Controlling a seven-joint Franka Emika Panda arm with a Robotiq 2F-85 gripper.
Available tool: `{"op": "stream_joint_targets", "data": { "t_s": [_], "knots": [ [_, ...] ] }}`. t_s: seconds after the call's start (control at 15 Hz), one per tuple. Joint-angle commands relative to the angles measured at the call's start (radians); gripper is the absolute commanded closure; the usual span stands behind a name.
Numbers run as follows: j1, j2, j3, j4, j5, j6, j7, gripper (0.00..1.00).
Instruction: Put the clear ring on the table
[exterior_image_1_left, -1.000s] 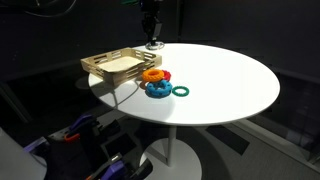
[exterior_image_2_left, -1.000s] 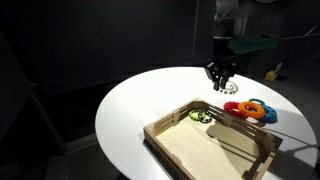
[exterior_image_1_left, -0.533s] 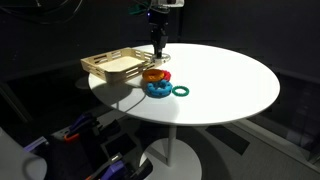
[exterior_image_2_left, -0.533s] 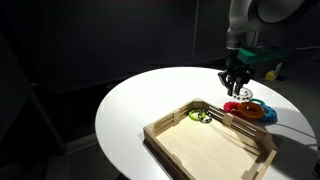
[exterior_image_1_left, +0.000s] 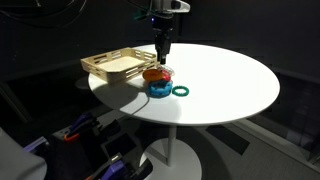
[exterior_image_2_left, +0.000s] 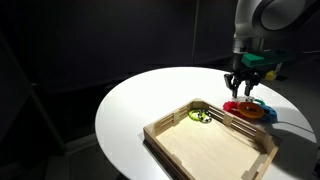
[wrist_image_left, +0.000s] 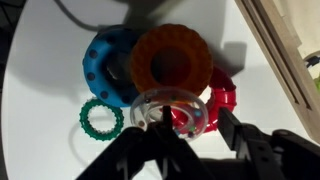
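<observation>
The clear ring (wrist_image_left: 150, 103) lies in a pile of rings on the white table (exterior_image_1_left: 230, 80), leaning on an orange ring (wrist_image_left: 172, 60) and a red ring (wrist_image_left: 220, 97). A blue ring (wrist_image_left: 105, 65) is in the pile too, and a small green ring (wrist_image_left: 101, 119) lies beside the pile. My gripper (wrist_image_left: 198, 125) is open just above the pile. One finger is over the clear ring's hole and the other is outside its rim, by the red ring. In both exterior views the gripper (exterior_image_1_left: 162, 58) (exterior_image_2_left: 243, 88) points straight down at the pile (exterior_image_1_left: 157, 80) (exterior_image_2_left: 250, 108).
A tan wooden slatted tray (exterior_image_1_left: 117, 65) (exterior_image_2_left: 210, 145) stands on the table next to the pile, with a small green object (exterior_image_2_left: 200, 115) in its corner. The round table's edge (exterior_image_2_left: 140, 100) drops off into a dark room.
The gripper has moved from beside the tray's far end to over the ring pile and has come down close to it. The clear ring has moved to the pile too; the other rings have not moved.
</observation>
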Motion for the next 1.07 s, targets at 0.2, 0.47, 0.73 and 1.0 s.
{"op": "stream_joint_targets", "data": {
  "t_s": [0.2, 0.47, 0.73, 1.0],
  "knots": [
    [-0.006, -0.026, 0.013, -0.015, 0.009, -0.004, -0.002, 0.0],
    [-0.002, -0.051, 0.044, -0.006, 0.07, -0.014, -0.073, 0.0],
    [0.01, -0.091, 0.08, 0.018, 0.143, -0.054, -0.156, 0.0],
    [0.016, -0.129, 0.103, 0.058, 0.161, -0.142, -0.193, 0.0]
  ]
}}
